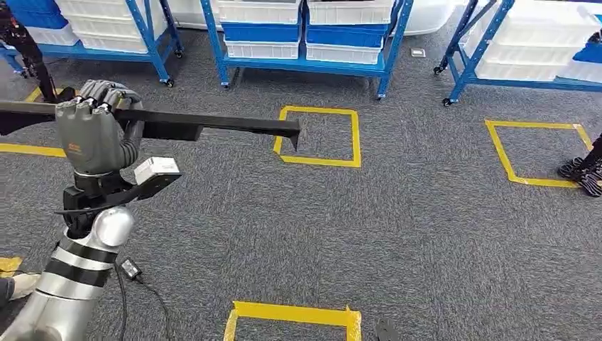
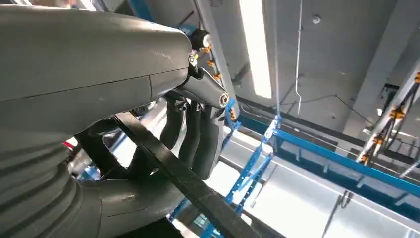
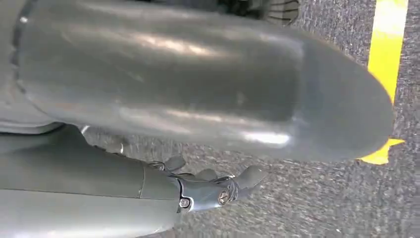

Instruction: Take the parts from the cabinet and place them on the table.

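Above the grey carpet point(image 1: 369, 227), left hand point(image 1: 96, 131) fingers point(image 2: 198, 139) wrapped around long black part point(image 1: 213, 126); right hand point(image 3: 198, 148) finger state indeterminate.

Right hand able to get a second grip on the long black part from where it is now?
Probably not as things stand. The left hand holds the long black part raised at chest level, while the right hand hangs low over the carpet with nothing in it. Nothing blocks it; the arm would need lifting first.

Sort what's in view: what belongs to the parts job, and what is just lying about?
Job: black bar, gripped by left hand; right hand, holding nothing visible.
Lying about: blue racks with bins, yellow tape squares, a person's shoes.
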Robot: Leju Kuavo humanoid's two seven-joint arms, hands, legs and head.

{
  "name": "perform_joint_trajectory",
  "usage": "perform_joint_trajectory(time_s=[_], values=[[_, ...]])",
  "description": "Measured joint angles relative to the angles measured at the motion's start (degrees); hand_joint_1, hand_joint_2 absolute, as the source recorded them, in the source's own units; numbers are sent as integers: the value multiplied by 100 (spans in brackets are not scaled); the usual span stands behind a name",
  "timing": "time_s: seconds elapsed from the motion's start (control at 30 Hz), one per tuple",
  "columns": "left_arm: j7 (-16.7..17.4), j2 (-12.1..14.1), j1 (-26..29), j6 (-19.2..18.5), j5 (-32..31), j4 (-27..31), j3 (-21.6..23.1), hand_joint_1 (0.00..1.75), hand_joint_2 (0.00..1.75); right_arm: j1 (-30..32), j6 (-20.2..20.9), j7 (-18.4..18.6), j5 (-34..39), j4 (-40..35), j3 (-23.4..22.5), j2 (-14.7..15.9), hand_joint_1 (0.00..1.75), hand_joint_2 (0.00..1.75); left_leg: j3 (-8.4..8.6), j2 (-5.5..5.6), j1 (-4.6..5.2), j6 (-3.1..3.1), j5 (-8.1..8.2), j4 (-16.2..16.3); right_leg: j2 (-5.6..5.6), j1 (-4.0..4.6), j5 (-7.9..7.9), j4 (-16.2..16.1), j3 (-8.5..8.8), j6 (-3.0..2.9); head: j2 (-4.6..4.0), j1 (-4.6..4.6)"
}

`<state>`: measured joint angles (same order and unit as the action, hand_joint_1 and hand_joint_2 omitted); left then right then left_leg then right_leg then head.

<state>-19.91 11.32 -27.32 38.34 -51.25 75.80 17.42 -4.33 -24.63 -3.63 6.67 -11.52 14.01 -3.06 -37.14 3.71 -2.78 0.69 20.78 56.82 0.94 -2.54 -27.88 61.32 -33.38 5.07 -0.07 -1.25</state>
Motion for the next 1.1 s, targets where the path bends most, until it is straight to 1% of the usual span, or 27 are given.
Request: perform_joint_trajectory(time_s=[0.03, 0.07, 0.1, 0.17, 0.2, 0.23, 0.27, 0.33, 0.37, 0.4, 0.43, 0.47, 0.5, 0.53, 0.57, 0.6, 0.7, 0.73, 0.77, 0.8, 0.83, 0.9, 0.93, 1.0, 1.03, 1.07, 1.1], values=[[0, -2, -12, 0, 0, 2, 2, 175, 175, -5, 0, 9, -16, 0, 18, -4, 0, 0, -24, 44, -10, 56, -19, 12, 215, -57, 30, -361, 167, 35, 0, 13], [0, 7, -18, -2, -13, 0, 0, 175, 175, -2, -7, 26, -31, 0, 35, -22, 0, 0, -62, 97, 34, 113, -24, 31, 197, 24, 72, -360, 178, -82, 0, 42], [4, 9, -23, -2, -22, 0, 0, 175, 175, 0, -18, 48, -46, 0, 40, -18, 0, 0, -74, 135, 33, 159, -61, 3, 140, 33, 79, -306, 162, -173, 0, 13], [4, 20, -12, 0, -35, 0, 5, 175, 175, -6, -42, 68, -66, 0, 44, -4, 0, 0, -75, 207, 14, 249, -136, -64, 65, 65, 100, -274, 150, -272, 0, 11], [7, 31, -7, -2, -35, -4, 5, 175, 175, -16, -50, 70, -85, 0, 55, -4, 0, 0, -103, 215, -10, 278, -146, -59, -5, 36, 143, -297, 137, -341, 0, 9], [4, 46, -18, -4, -44, -2, 5, 175, 175, -21, -55, 70, -99, -2, 70, -9, 0, 0, -172, -34, 9, 260, -17, 103, -53, 26, 163, -299, 138, -388, 0, -24], [9, 39, -35, -11, -48, -2, 9, 175, 175, -16, -57, 70, -105, -2, 74, -15, 0, 0, -327, -214, 26, 239, 239, 487, -89, 48, 172, -299, 131, -444, 0, -52], [11, 39, -40, -28, -85, -4, 15, 175, 175, 14, -68, 70, -116, -2, 72, -15, 0, 0, -751, -300, 42, 221, 734, 1521, -216, 113, 169, -297, 125, -495, 0, -61], [13, 39, -37, -31, -103, -13, 20, 175, 175, 27, -70, 70, -118, -2, 74, -13, 0, 0, -904, -307, 45, 212, 868, 1899, -282, 138, 166, -294, 121, -501, 0, -61], [13, 39, -31, -26, -109, -33, 31, 175, 175, 35, -70, 68, -120, -2, 72, -13, 0, 0, -925, -316, 48, 194, 856, 1991, -344, 162, 164, -293, 122, -504, 0, -61], [13, 39, -31, -24, -114, -48, 42, 175, 175, 36, -70, 66, -127, -2, 74, -13, 0, 0, -795, -328, 53, 167, 747, 1804, -413, 179, 161, -292, 123, -508, 0, -61], [13, 39, -33, -15, -116, -48, 48, 175, 175, 34, -70, 61, -134, -2, 74, -18, 0, 0, -535, -367, 63, 136, 558, 1365, -476, 189, 155, -291, 129, -512, 0, -61], [13, 39, -41, -9, -116, -48, 55, 175, 175, 33, -76, 53, -136, -2, 74, -24, 0, 0, -222, -479, 77, 102, 362, 843, -536, 192, 145, -289, 143, -518, 0, -61], [13, 37, -64, -4, -114, -48, 59, 175, 175, 35, -79, 44, -136, -2, 74, -26, 0, 0, 64, -789, 113, 67, 261, 354, -591, 218, 126, -287, 162, -502, 0, -63], [13, 28, -97, 4, -109, -48, 68, 175, 175, 36, -81, 37, -136, -2, 74, -26, 0, 0, 94, -876, 208, 53, 311, 258, -649, 294, 110, -264, 136, -478, 0, -76], [13, 22, -104, 11, -107, -46, 77, 175, 175, 40, -85, 26, -142, -2, 74, -26, 0, 0, 61, -758, 189, 16, 292, 254, -696, 294, 105, -268, 134, -462, 0, -35], [28, 24, -127, 4, -103, -48, 81, 175, 175, 48, -90, -17, -153, -4, 77, -33, 0, 0, 14, -532, 225, -71, 252, 218, -888, 265, 80, -283, 151, -400, 0, -46], [28, 15, -146, 0, -103, -48, 92, 175, 175, 47, -90, -28, -160, -2, 77, -29, 0, 0, 23, -474, 190, -105, 229, 200, -584, 230, 2, -181, 76, -366, 0, -24], [28, 7, -191, -13, -105, -48, 96, 175, 175, 56, -90, -39, -175, -2, 77, -28, 0, 0, 13, -418, 181, -144, 208, 200, -301, 223, -167, 92, -41, -393, 0, -30], [28, 4, -208, -24, -105, -48, 105, 175, 175, 74, -87, -46, -190, -2, 79, -28, 0, 0, 2, -349, 181, -164, 201, 200, -178, 220, -366, 538, -243, -426, 0, -2], [28, -9, -218, -26, -101, -48, 116, 175, 175, 102, -81, -50, -193, -2, 79, -28, 0, 0, -13, -266, 183, -172, 196, 200, -142, 220, -550, 1009, -469, -442, 0, -6], [28, -31, -216, -35, -98, -48, 157, 175, 175, 143, -61, -57, -195, 2, 79, -24, 0, 0, -35, -94, 190, -187, 181, 201, -116, 221, -687, 1571, -774, -414, 0, -6], [28, -33, -216, -37, -96, -48, 171, 175, 175, 154, -46, -57, -193, 2, 79, -22, 0, 0, -38, 2, 190, -188, 174, 202, -112, 219, -581, 1426, -730, -375, 0, -2], [28, -33, -225, -37, -85, -48, 177, 175, 175, 155, -26, -74, -193, 2, 79, -13, 0, 0, -35, 173, 186, -164, 152, 203, -19, 191, -148, 463, -281, -284, 0, -4], [28, -35, -242, -37, -68, -48, 179, 175, 175, 154, -7, -89, -193, 2, 79, -9, 0, 0, -40, 242, 180, -145, 140, 204, 178, 166, 28, -37, -35, -265, 0, -2], [26, -37, -265, -37, -52, -50, 186, 175, 175, 158, 13, -101, -190, 2, 79, 0, 0, 0, -62, 308, 199, -109, 124, 217, 399, 165, 65, -215, 33, -297, 0, -11], [26, -37, -289, -37, -46, -52, 188, 175, 175, 158, 17, -114, -190, 2, 79, 0, 0, 0, -81, 378, 205, -81, 108, 213, 293, 186, 94, -236, 81, -341, 0, -9]])
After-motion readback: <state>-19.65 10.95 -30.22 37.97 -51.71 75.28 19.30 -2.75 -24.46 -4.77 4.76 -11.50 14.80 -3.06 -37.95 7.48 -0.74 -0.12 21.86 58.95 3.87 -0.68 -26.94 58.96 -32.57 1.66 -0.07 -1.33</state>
